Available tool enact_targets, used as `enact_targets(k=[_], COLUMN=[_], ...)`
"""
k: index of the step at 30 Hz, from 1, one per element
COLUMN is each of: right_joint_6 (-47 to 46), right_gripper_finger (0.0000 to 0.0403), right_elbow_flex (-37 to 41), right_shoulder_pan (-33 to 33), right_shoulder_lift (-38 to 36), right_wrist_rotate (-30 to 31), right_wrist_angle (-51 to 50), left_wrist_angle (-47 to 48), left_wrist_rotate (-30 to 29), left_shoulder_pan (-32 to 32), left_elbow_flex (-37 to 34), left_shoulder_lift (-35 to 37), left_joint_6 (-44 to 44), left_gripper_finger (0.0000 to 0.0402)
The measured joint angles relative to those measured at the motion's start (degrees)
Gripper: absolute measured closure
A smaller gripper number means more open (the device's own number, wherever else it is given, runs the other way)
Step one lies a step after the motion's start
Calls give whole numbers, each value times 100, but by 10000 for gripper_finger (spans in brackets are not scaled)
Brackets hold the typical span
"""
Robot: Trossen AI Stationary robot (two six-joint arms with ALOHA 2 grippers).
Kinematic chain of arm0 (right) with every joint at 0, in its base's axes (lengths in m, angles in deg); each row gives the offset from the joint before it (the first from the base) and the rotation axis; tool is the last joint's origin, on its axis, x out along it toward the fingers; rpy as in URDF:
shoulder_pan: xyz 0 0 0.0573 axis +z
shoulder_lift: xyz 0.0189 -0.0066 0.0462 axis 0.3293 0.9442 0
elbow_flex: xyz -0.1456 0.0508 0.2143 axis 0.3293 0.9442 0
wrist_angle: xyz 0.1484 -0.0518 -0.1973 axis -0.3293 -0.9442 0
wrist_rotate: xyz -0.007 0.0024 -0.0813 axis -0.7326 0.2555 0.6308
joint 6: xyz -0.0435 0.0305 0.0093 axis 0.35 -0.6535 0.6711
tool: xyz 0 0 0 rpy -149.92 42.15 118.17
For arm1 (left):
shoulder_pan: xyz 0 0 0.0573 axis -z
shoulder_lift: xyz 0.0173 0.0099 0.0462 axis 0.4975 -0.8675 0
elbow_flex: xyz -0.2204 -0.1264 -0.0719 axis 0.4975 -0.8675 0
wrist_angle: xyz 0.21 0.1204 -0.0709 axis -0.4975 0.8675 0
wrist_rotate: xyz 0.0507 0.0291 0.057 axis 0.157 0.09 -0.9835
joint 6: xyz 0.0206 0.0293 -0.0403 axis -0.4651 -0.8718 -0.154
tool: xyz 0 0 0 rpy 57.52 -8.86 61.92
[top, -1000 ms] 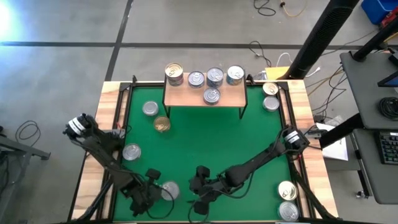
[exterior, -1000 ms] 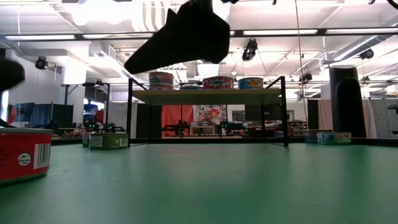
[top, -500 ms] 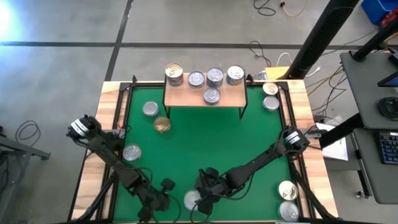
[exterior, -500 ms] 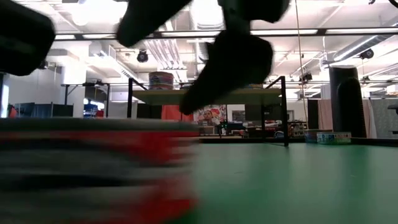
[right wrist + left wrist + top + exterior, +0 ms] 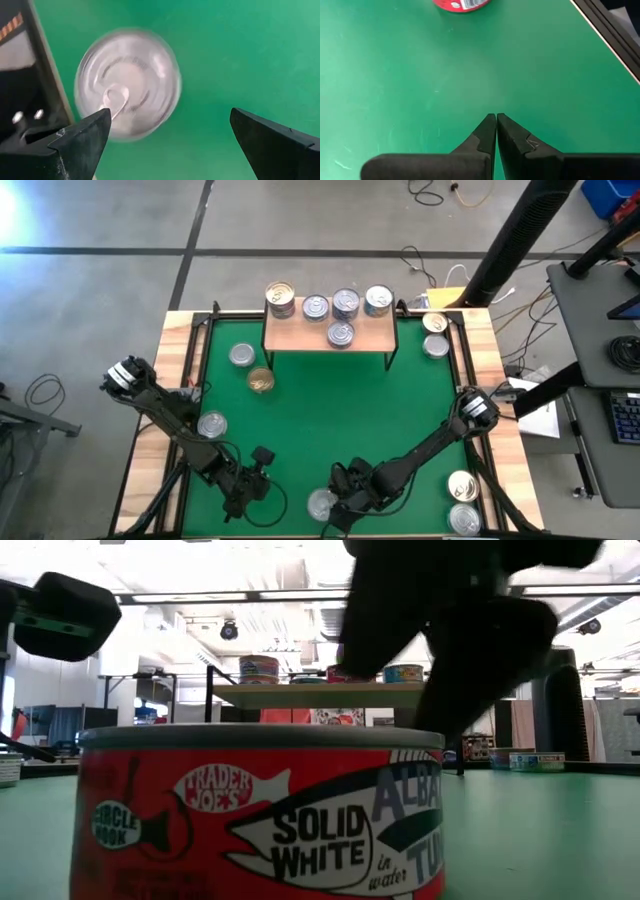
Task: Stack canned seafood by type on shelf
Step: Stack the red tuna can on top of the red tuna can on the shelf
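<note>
A red-sided tin (image 5: 322, 502) with a silver pull-tab top (image 5: 127, 82) stands on the green mat near the table's front edge and fills the low view (image 5: 260, 810). My right gripper (image 5: 342, 498) hangs open and slanting down just to the tin's right, one finger (image 5: 85, 135) over its rim; no touch shows. My left gripper (image 5: 255, 472) is shut and empty to the tin's left (image 5: 496, 119). The shelf (image 5: 330, 332) at the far edge carries several tins, including a two-high stack (image 5: 281, 298).
Loose tins stand on the mat: left of the shelf (image 5: 241, 355), a gold-topped one (image 5: 260, 379), one by my left arm (image 5: 211, 424), two at the far right (image 5: 435, 346) and two at the near right (image 5: 461, 485). The wooden border (image 5: 160, 390) rims the mat.
The red tin has slid along the mat toward the table's right and near edge, away from my left gripper, which was against it and now stands back. My right gripper has come down and toward the right, rolling its wrist, and stays open over the tin.
</note>
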Motion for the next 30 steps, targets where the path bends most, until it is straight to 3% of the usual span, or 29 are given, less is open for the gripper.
enact_targets(k=[6, 16, 25, 30], right_joint_6=[99, 1135, 1622, 1809], right_gripper_finger=[3, 3, 3, 3], right_elbow_flex=[2, -173, -297, -310], right_shoulder_pan=[-283, -647, -1292, -1576], right_shoulder_lift=[177, 767, 819, 759], right_wrist_rotate=[269, -482, 297, 296], right_wrist_angle=[214, 1458, 1352, 1269], left_wrist_angle=[-40, -62, -78, 194], left_wrist_rotate=[-7, 3, -4, -1], left_shoulder_pan=[18, 264, 296, 434], left_elbow_flex=[-59, -450, -558, -558], left_shoulder_lift=[-17, -9, -2, 28], left_joint_6=[274, 1054, 1387, 1609], left_gripper_finger=[401, 401, 401, 401])
